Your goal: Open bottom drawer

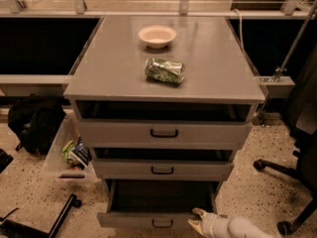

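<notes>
The bottom drawer point(129, 219) is a grey flat front with a small black bar handle point(162, 223), lowest of three on the grey cabinet. It stands pulled well out, its dark inside showing. My gripper point(195, 221), white with pale fingers, is at the bottom edge of the view, at the drawer front's right end, just right of the handle. The middle drawer point(162, 169) and top drawer point(163, 132) stand slightly out above it.
On the cabinet top point(109, 68) lie a crumpled green packet point(164, 71) and a pale bowl point(157, 35). A black bag point(34, 123) and a clear bin with packets point(73, 152) sit on the floor at left. An office chair base point(287, 182) stands at right.
</notes>
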`<state>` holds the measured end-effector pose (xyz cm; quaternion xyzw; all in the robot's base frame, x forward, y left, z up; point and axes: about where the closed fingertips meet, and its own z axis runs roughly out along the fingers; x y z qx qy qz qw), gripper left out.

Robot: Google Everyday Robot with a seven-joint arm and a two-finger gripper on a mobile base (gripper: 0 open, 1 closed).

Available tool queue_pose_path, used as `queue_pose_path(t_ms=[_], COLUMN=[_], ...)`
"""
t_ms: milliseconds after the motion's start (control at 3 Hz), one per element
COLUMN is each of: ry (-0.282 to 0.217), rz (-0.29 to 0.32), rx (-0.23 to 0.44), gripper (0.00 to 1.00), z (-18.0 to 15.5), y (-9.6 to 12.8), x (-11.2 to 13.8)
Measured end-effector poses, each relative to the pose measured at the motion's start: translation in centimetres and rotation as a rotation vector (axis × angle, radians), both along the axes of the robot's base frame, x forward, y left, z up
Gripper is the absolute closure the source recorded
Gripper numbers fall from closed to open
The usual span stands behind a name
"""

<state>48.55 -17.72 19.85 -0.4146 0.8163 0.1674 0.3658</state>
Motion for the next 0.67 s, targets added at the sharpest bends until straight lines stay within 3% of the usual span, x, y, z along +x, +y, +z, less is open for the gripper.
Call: queue_pose_path(t_ms=[667], ry=[-0.001], rz=[-0.006], rx=[0.01], gripper=[1.0], z=[-0.1], y=[0.0], x=[-1.3])
